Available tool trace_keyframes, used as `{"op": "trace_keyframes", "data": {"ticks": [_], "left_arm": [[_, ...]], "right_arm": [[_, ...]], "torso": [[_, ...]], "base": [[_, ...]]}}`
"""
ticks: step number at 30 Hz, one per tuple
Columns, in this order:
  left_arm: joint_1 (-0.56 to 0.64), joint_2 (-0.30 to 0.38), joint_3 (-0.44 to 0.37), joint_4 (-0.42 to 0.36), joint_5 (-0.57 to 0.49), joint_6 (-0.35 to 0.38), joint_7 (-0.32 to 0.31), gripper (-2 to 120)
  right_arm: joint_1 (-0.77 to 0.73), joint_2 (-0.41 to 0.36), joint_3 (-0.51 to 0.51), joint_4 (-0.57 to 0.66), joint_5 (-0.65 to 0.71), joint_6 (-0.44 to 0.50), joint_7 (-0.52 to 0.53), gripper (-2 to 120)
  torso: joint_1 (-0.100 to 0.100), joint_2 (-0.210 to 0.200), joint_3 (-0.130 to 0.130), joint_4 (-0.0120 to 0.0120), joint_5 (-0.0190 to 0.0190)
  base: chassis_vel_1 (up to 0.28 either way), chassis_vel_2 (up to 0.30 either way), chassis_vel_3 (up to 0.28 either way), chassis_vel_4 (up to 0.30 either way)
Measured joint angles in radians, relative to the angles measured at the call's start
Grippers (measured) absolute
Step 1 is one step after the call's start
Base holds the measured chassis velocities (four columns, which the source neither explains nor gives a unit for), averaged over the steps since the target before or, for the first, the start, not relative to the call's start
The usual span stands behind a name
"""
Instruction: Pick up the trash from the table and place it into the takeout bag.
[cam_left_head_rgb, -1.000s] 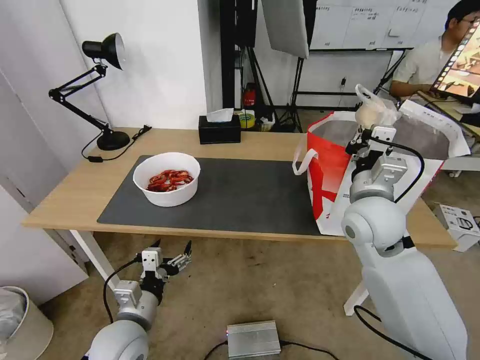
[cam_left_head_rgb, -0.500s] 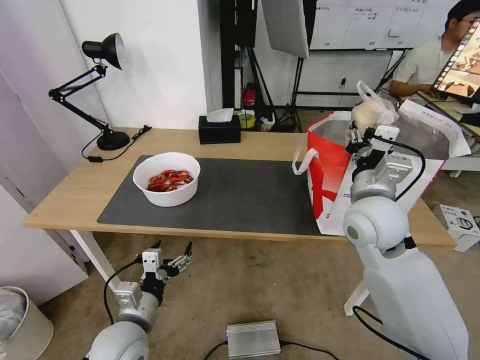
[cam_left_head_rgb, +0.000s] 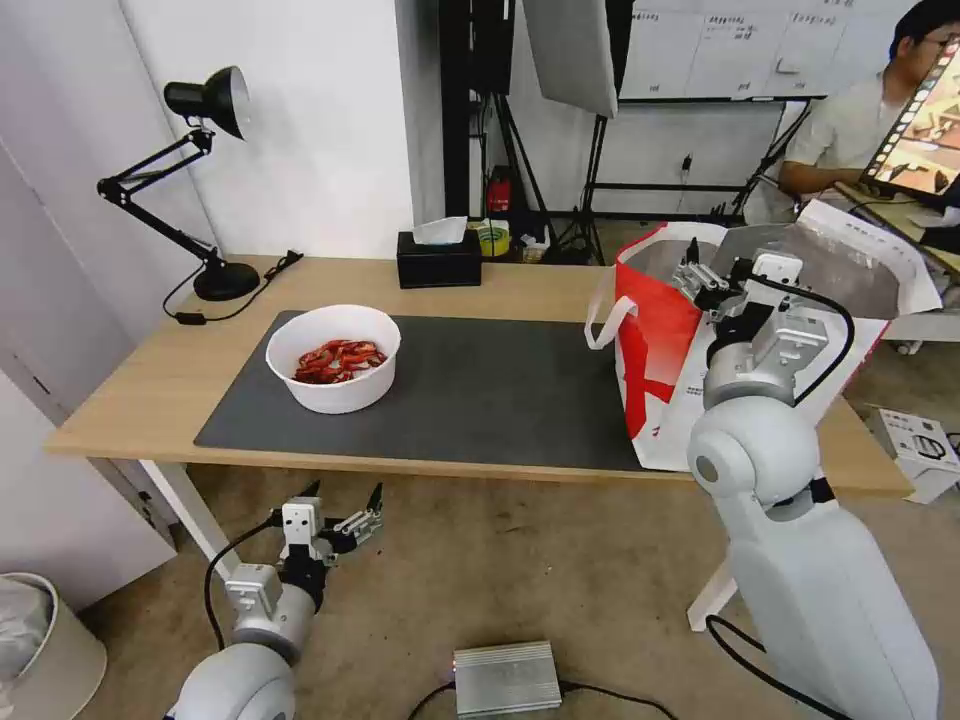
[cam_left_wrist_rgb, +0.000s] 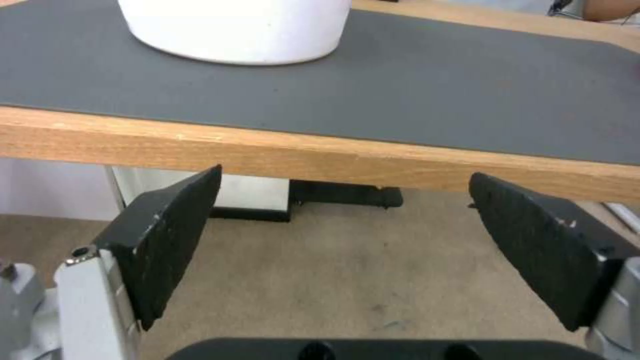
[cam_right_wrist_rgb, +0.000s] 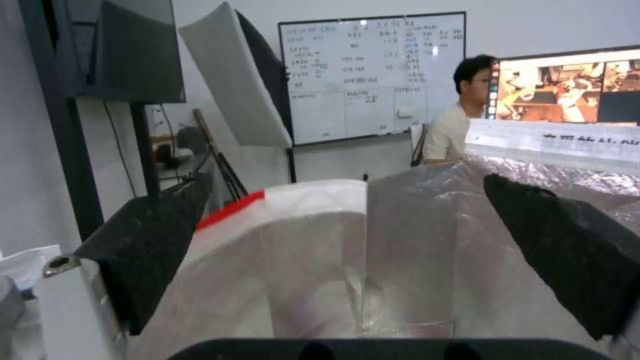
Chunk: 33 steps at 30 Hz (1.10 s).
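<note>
Floor fills the lower part of the head view, and there, at lower left below the table edge, the left gripper hangs parked with its black pads spread wide and nothing between them; its wrist view looks slightly down at the table rim and the dark mat beyond. Farther in, left of centre, one white bowl of red crayfish shells sits on the mat, well apart from everything else. It is the single piece of trash visible on the tabletop. It looks like thin, rigid plastic, light for its bulk, with smooth sloping walls likely to slip, and its loose, probably greasy contents would spill if it tilted. A pinch over the rim, one pad inside and one outside, kept level, seems the safest hold. At the right of the frame stands one takeout bag, red and white, foil lined, mouth open and one strap loop drooping on its left side. Its soft walls would likely give under a push. The right gripper sits over that mouth with pads parted and empty, foil lining below them in its wrist view. Far back on the table are one black tissue box and one desk lamp at upper left.
</note>
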Motion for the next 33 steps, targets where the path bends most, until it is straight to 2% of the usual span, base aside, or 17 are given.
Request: {"op": "trace_keyframes", "data": {"ticks": [17,20,21,25,28,29,32,33], "left_arm": [[-0.005,0.005,-0.004,-0.003,-0.004,0.000,-0.001,100],[-0.006,0.007,-0.004,-0.003,-0.005,0.000,-0.001,100],[-0.006,0.007,-0.004,-0.003,-0.005,0.000,-0.001,100],[-0.008,0.008,-0.004,-0.002,-0.007,0.000,-0.001,100],[-0.007,0.008,-0.005,-0.002,-0.007,0.000,-0.001,100],[-0.007,0.008,-0.005,-0.002,-0.007,0.000,-0.001,100],[-0.006,0.011,-0.007,-0.002,-0.008,-0.001,0.000,100],[-0.006,0.011,-0.007,-0.002,-0.008,-0.001,0.000,100]], "right_arm": [[0.009,-0.004,0.001,0.000,0.001,0.009,-0.023,100],[0.009,-0.014,-0.003,0.004,0.004,0.076,-0.119,100],[0.009,-0.014,-0.003,0.004,0.004,0.076,-0.119,100],[0.000,-0.027,-0.018,0.027,0.053,0.134,-0.248,100],[-0.027,-0.054,-0.024,0.062,0.126,0.145,-0.382,100],[-0.027,-0.054,-0.024,0.062,0.126,0.145,-0.382,100],[-0.070,-0.093,-0.022,0.096,0.168,0.108,-0.488,100],[-0.070,-0.093,-0.022,0.096,0.168,0.108,-0.488,100]], "torso": [[0.000,0.000,0.000,0.0000,0.0000],[0.000,0.000,0.000,0.0000,0.0000],[0.000,0.000,0.000,0.0000,0.0000],[0.000,0.000,0.000,0.0001,-0.0001],[0.000,0.000,0.000,0.0001,-0.0001],[0.000,0.000,0.000,0.0001,-0.0001],[0.000,0.000,0.000,0.0001,0.0000],[0.000,0.000,0.000,0.0001,0.0000]], "base": [[0.000,0.000,0.000,0.000],[0.000,0.000,0.000,0.000],[0.000,0.000,0.000,0.000],[0.000,0.000,0.000,0.000],[0.000,0.000,0.000,0.000],[0.000,0.000,0.000,0.000],[0.000,0.000,0.000,0.000],[0.000,0.000,0.000,0.000]]}}
